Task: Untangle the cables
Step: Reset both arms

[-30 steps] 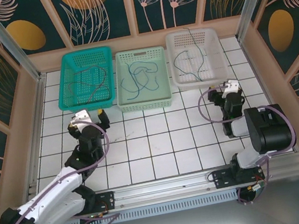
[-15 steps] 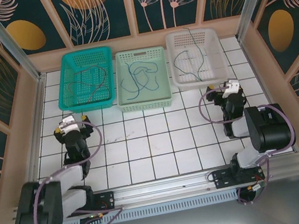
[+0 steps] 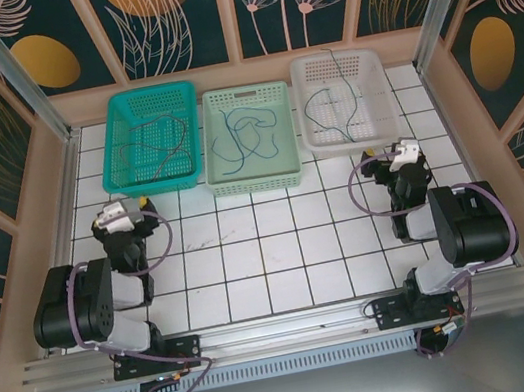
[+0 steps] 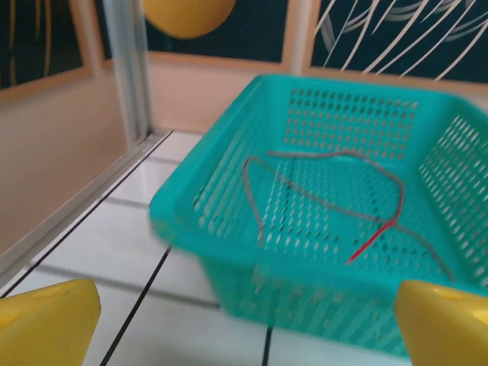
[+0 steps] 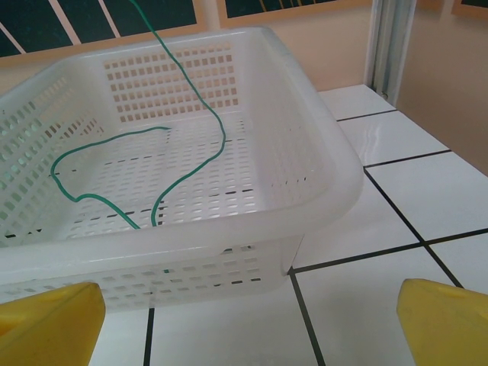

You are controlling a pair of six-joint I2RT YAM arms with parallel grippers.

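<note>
Baskets, three in row at far edge of worktop (image 3: 281, 243), each holding cables. Brownish cable (image 4: 246, 183) and red cable (image 4: 370, 244) lie in teal basket (image 4: 183, 221). Blue cable (image 3: 247, 138) looped in green basket (image 3: 258, 181). Green cable (image 5: 220, 133) in white basket (image 5: 320, 175), one end rising over far rim. Left pincer (image 3: 123, 212) spread wide, empty, near teal basket. Right pincer (image 3: 393, 155) spread wide, empty, near white basket.
</note>
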